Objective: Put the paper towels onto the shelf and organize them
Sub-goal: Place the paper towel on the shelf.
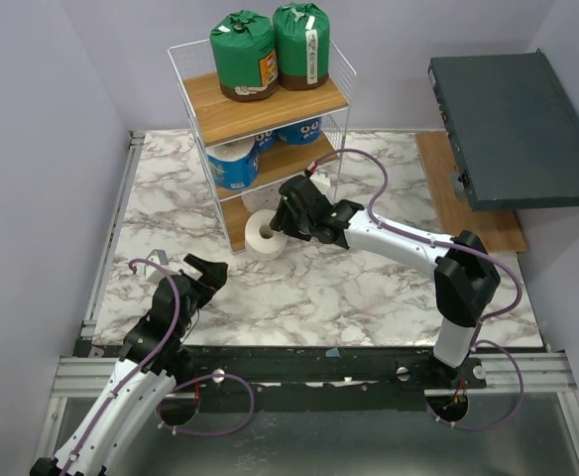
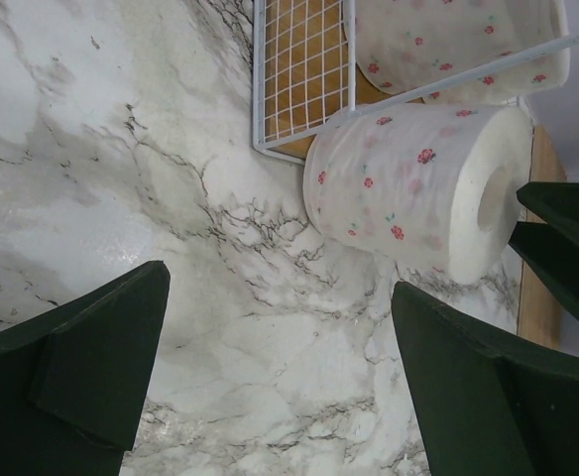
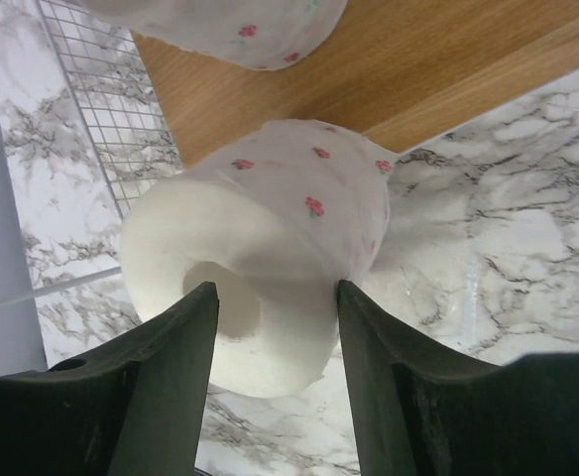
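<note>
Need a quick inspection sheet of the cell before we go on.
Surface: marble-look table, no spills seen.
Job's things: shelf holds two green rolls on top, blue-printed rolls mid tier; one floral roll lies on the table at its foot.
Clutter: nothing seen.
Grippers: left gripper open, empty; right gripper at the floral roll's end, grip unclear.
Cables: purple cables loop off both arms.
Surroundings: dark grey box at right, plain walls.

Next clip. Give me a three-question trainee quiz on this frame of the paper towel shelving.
1. True or false: the left tool holds a roll.
2. How many green-wrapped rolls stand on the top board of the shelf?
3. The flowered roll at the right tool is: A) on the top board B) at the front of the bottom tier C) on the grey box.
Key: 1 false; 2 two; 3 B.
</note>
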{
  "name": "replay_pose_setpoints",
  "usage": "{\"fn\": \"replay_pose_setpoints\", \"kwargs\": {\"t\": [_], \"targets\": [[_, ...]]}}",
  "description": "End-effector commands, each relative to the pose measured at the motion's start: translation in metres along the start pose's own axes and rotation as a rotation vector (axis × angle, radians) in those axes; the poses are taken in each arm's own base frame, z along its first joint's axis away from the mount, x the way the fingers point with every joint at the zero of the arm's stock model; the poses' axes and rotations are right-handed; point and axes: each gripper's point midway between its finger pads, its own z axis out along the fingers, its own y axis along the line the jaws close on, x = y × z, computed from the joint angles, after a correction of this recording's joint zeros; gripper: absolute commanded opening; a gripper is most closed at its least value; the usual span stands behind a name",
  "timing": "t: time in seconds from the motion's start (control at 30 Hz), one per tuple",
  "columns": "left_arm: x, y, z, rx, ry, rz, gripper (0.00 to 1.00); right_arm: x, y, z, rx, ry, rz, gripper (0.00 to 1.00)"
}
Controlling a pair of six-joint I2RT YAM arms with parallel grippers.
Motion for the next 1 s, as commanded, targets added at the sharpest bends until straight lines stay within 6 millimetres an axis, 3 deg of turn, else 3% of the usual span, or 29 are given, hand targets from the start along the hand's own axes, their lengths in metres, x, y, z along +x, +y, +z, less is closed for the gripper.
{"fn": "replay_pose_setpoints", "kwargs": {"t": [0.0,0.3,0.53,0.63,0.77,0.97], "targets": [[0.004,0.000,0.001,0.011,0.013,-0.008,0.99,-0.005,0.000,-0.015,-0.037,-0.029,-0.016,0.56],[0.004,-0.001,0.000,0.008,0.021,-0.010,0.98,0.000,0.000,-0.020,-0.066,-0.014,-0.031,0.57],[-0.001,-0.003,-0.002,0.016,-0.001,-0.007,0.98,-0.013,-0.003,-0.053,-0.193,-0.116,-0.101,0.59],[-0.006,-0.006,-0.002,0.029,-0.019,-0.003,0.98,-0.008,-0.014,-0.061,-0.267,-0.177,-0.167,0.58],[-0.012,-0.015,-0.003,0.050,-0.034,0.000,0.98,0.008,-0.030,-0.067,-0.420,-0.268,-0.264,0.55],[-0.014,-0.020,-0.002,0.043,-0.027,-0.003,0.97,0.038,-0.050,-0.048,-0.440,-0.226,-0.368,0.41]]}}
